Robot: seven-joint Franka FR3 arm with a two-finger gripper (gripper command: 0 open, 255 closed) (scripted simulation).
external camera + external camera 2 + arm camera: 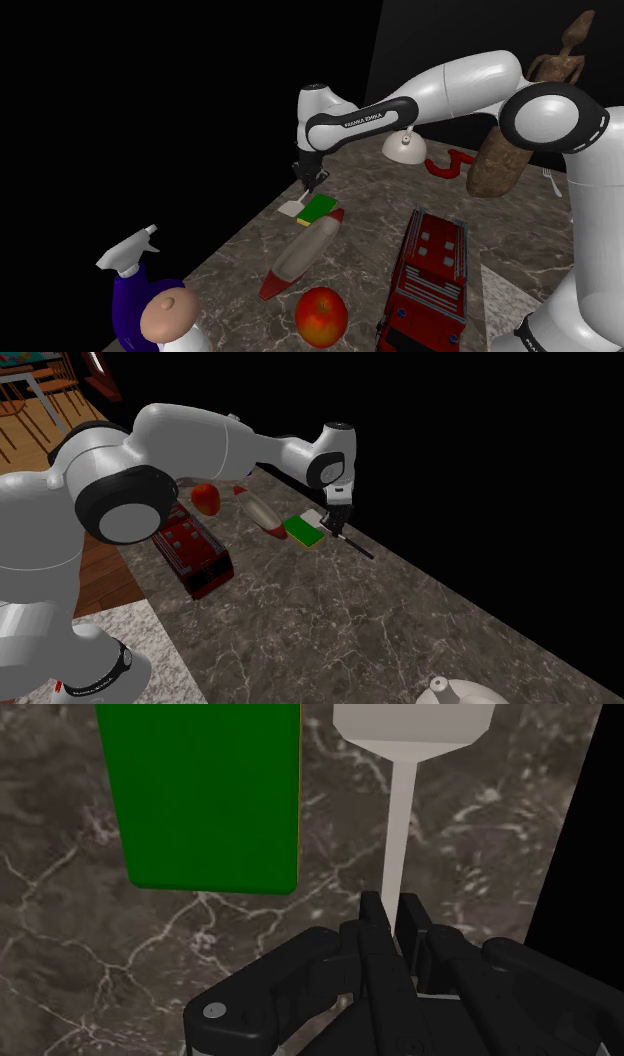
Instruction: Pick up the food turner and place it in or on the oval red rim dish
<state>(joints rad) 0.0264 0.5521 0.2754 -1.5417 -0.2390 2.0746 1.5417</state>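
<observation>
Jaws clasping food turner (399, 814), arm (440, 95) outstretched, wrist down

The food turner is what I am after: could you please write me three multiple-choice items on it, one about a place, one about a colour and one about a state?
1. Where does the green sponge lie relative to the food turner?
A) alongside it
B) on top of it
C) underneath it

2. What colour is the turner's blade?
A) red
B) white
C) green

3. How do the jaws stand?
A) wide open
B) closed on the turner's thin shaft
C) closed on the sponge

Answers:
1 A: the wrist view shows the sponge next to the blade with a gap between them.
2 B: the blade is plain white.
3 B: the shaft runs between the two jaws, which clasp it.
</observation>
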